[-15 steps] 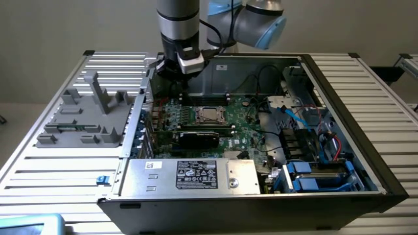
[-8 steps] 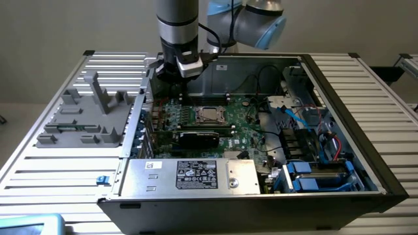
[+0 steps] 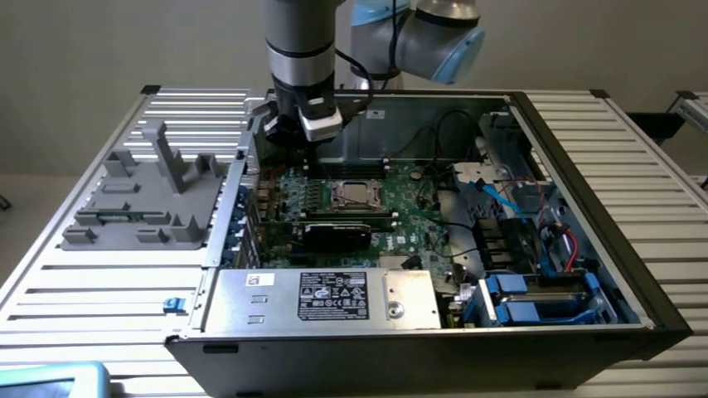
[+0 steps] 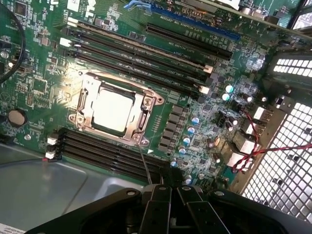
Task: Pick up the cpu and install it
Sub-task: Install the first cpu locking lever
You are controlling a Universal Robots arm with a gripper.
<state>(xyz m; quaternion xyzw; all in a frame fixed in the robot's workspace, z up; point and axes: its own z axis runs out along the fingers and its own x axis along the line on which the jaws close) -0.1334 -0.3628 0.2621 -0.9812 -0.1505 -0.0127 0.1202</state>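
**Silvery cpu [image 4: 113, 109] flat in its socket, pincer [image 4: 170, 191] shut and empty**

The cpu's pale metal top plate faces up, and it lies level inside the metal socket frame [image 4: 146, 104] on the green motherboard [image 4: 44, 63]. The frame surrounds it on all sides. In the exterior view the cpu [image 3: 356, 196] shows near the middle of the board, inside the open computer case [image 3: 619, 249]. Banks of black memory slots [image 4: 146, 51] run along two opposite sides of the socket.

The pincer's black fingers [image 4: 157, 204] are pressed together with nothing between them. It hangs above the board, apart from the cpu and touching neither it nor the frame. In the exterior view the arm [image 3: 298, 58] comes down over the far part of the case, toward the exterior view's left of the socket.

A silver box with a black label [image 3: 332, 297] fills the near edge of the case, and a black card [image 3: 337, 235] sits between it and the socket. Twisted red and black wires [image 4: 273, 150] run past the perforated case wall. The case stands on a slatted metal table [image 3: 89, 290], and a grey plastic fixture [image 3: 144, 199] rests on the table at the exterior view's left of the case.
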